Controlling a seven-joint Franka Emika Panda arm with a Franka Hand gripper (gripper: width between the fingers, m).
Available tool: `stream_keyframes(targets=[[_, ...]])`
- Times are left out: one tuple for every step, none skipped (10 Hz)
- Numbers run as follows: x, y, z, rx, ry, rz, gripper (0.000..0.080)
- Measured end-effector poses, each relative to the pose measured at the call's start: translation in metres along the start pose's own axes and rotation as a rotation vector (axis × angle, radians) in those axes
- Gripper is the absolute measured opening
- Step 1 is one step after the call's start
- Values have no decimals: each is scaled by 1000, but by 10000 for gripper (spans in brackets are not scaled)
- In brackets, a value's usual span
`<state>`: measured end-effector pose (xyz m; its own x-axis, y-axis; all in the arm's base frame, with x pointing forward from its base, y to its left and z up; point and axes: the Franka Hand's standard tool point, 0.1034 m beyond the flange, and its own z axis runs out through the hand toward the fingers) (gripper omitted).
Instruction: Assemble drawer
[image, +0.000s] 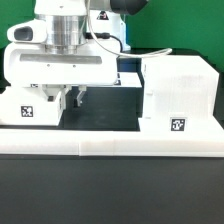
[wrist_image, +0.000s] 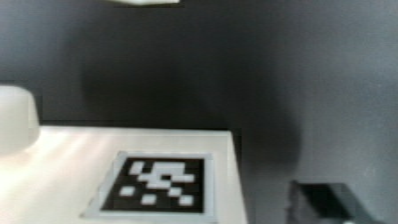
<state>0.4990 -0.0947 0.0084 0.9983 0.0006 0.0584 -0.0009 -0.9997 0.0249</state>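
The drawer's large boxy white housing (image: 182, 88) stands at the exterior view's right with a square tag on its front. A smaller white tray (image: 28, 108) with a tag sits at the left. My gripper (image: 68, 100) hangs over the tray's right end with its jaws apart. In the wrist view the tray's tagged white face (wrist_image: 166, 183) fills the space under the gripper (wrist_image: 199, 210). One dark finger (wrist_image: 338, 202) shows beside the tray with a gap to it. The other finger is hidden. Nothing is gripped.
A long low white border wall (image: 110, 145) runs across the middle of the black table. A white rounded part (wrist_image: 15, 115) shows at the wrist view's edge. White parts lie behind the arm (image: 126, 68), next to the housing.
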Motion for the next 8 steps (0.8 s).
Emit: stream_keyframes(targets=[[0,0,0,0,0,0,252],[0,0,0,0,0,0,79],[0,0,0,0,0,0,41],[0,0,0,0,0,0,41],[0,0,0,0,0,0,41],[0,0,0,0,0,0,41],[0,0,0,0,0,0,41],[0,0,0,0,0,0,41]])
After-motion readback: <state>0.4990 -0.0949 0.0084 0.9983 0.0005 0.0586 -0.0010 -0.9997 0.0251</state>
